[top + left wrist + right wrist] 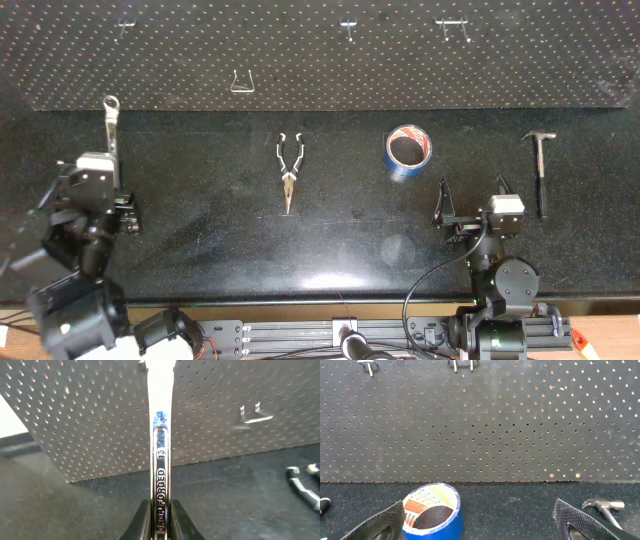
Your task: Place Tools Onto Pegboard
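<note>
A silver wrench (110, 122) is held up over the left of the black table, its head at the pegboard's (320, 50) lower edge. My left gripper (112, 165) is shut on its shank; in the left wrist view the wrench (161, 435) runs straight out from between the fingers (142, 522) toward the board. Pliers (290, 170), a blue tape roll (408, 150) and a hammer (540, 170) lie on the table. My right gripper (470, 195) stands open and holds nothing, short of the tape (432, 510), with the hammer head (602, 505) off to one side.
Wire hooks sit on the pegboard: one at upper left (125, 25), a loop hook (242, 82), one at centre (347, 27), a double one (452, 28). The loop hook (255, 414) and pliers handles (302, 485) show beside the wrench.
</note>
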Robot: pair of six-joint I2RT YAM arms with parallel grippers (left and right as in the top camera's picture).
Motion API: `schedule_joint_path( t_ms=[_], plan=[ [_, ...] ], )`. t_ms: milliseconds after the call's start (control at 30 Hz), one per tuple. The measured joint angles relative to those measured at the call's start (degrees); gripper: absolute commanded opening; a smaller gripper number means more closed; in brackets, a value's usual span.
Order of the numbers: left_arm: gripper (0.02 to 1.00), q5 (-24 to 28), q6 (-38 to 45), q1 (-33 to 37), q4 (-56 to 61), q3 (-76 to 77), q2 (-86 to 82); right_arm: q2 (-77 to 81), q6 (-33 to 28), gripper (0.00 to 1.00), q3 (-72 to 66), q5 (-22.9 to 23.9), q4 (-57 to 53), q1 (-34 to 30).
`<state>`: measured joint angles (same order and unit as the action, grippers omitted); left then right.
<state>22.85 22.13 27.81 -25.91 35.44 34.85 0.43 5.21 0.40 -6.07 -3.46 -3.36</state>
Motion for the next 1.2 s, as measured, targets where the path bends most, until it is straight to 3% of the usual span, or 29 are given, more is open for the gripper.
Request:
schedule_joint_path(
  t_ms=[67, 233, 400, 500, 667, 800, 933, 1200],
  plan=[
    [0.027, 0.2, 0.0, 0.0, 2.6, -3.0, 0.8, 0.0, 0.0, 0.965, 0.0, 0.0, 0.0, 0.0],
    [0.029, 7.0, -1.2, 0.0, 13.0, -3.2, 8.2, 0.0, 0.0, 0.965, 0.0, 0.0, 0.0, 0.0],
    [0.029, 6.7, -4.3, -0.7, 24.2, -3.3, 16.4, 0.0, 0.0, 0.963, 0.0, 0.0, 0.0, 0.0],
    [0.027, 0.7, -6.0, -6.7, 27.3, -3.3, 17.4, 0.0, 0.0, 0.965, 0.0, 0.0, 0.0, 0.0],
    [0.029, -21.0, -13.5, -20.5, 29.9, -3.3, 17.3, 0.0, 0.0, 0.965, 0.0, 0.0, 0.0, 0.0],
    [0.029, -33.9, -18.6, -21.3, 31.2, -3.3, 19.8, 0.0, 0.0, 0.963, 0.0, 0.0, 0.0, 0.0],
    [0.029, -36.0, -19.5, -21.3, 32.0, -3.3, 22.8, 0.0, 0.0, 0.965, 0.0, 0.0, 0.0, 0.0],
    [0.029, -32.2, -19.2, -21.3, 32.7, -3.3, 21.8, 0.0, 0.0, 0.965, 0.0, 0.0, 0.0, 0.0]
  ],
)
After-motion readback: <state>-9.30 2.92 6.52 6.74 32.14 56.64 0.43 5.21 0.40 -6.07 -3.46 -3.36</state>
